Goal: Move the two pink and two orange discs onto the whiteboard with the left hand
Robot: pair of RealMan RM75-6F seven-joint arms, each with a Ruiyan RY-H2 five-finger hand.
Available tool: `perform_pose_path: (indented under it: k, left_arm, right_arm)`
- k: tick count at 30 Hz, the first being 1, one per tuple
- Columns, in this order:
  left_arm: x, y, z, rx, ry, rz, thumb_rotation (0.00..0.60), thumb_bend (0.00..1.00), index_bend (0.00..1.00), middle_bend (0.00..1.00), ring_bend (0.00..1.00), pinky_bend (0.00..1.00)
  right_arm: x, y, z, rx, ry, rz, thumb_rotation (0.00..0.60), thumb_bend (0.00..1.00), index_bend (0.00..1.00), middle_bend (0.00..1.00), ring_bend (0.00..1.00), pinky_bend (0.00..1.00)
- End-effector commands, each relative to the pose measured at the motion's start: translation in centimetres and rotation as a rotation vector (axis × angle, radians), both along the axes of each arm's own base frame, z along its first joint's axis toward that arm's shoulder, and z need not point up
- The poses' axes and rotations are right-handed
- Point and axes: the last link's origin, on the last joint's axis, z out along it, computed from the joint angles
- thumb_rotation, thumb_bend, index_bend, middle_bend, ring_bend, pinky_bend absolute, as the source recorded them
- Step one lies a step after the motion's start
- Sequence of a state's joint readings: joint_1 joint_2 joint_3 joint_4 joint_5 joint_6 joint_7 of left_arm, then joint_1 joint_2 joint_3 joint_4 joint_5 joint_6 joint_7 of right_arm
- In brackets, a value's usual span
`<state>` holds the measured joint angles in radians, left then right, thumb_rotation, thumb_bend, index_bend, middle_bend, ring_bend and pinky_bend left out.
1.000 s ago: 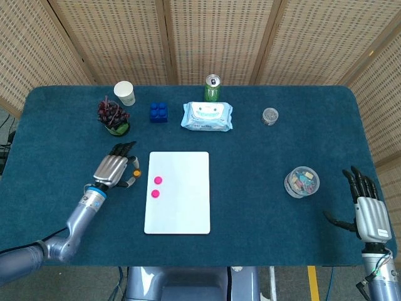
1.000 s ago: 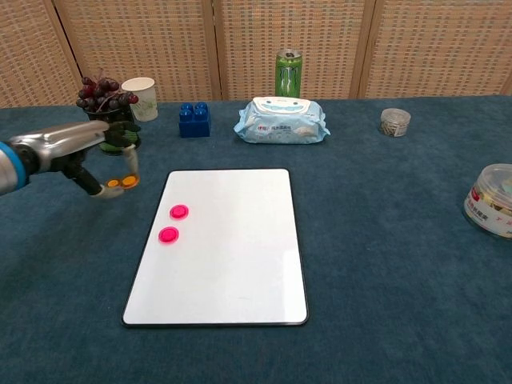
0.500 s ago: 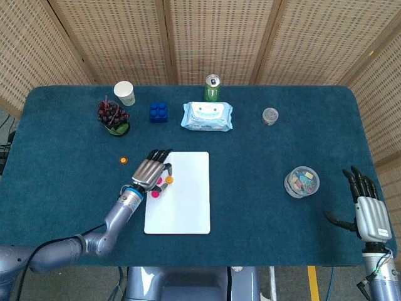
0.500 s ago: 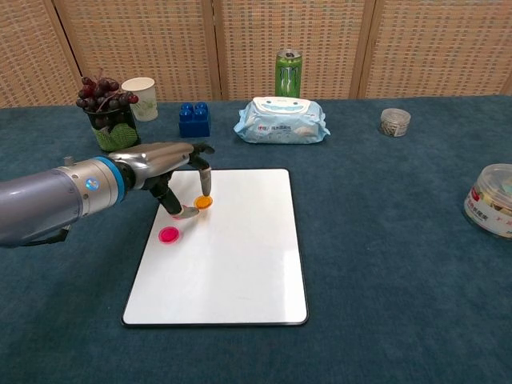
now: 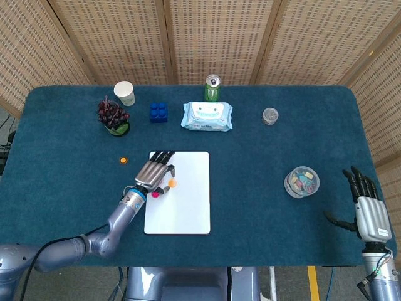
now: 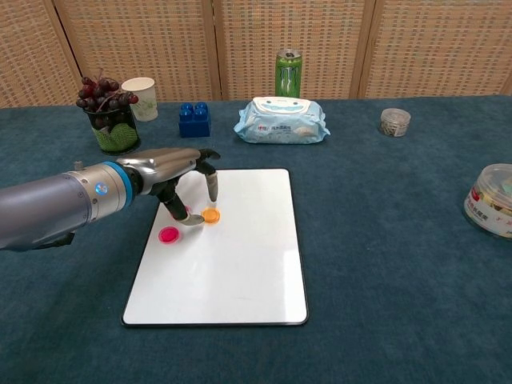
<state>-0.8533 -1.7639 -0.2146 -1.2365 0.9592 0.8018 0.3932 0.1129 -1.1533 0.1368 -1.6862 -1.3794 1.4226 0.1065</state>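
A white whiteboard lies flat in the middle of the blue table. An orange disc lies on its upper left part. My left hand hovers just over that corner with fingers apart; one finger points down above the orange disc and the thumb tip rests beside it. One pink disc shows on the board; the other is mostly hidden under the hand. A second orange disc lies on the cloth left of the board. My right hand rests open at the table's right front.
Along the back stand a cup of grapes, a paper cup, a blue block, a wipes pack, a green can and a small jar. A clear tub sits at the right.
My left hand carried an orange disc from the cloth onto the whiteboard, set it down and let go; its finger has lifted off the disc. The right hand has not moved.
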Motion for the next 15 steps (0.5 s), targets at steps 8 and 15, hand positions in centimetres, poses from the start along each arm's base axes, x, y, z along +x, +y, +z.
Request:
perform_pose_path:
  k: [8, 15]
  left_arm:
    - [0.0, 0.2, 1.3, 0.033, -0.032, -0.007, 0.6, 0.29, 0.21, 0.0, 0.0, 0.0]
    - [-2.3, 1.4, 3.8, 0.097, -0.006, 0.023, 0.6, 0.3, 0.21, 0.0, 0.0, 0.0]
  right_arm:
    - [0.0, 0.0, 0.0, 0.0, -0.001, 0.0, 0.6, 0.23, 0.0, 0.0, 0.0, 0.0]
    - [0.0, 0.0, 0.0, 0.0, -0.002, 0.0, 0.6, 0.23, 0.0, 0.0, 0.0, 0.0]
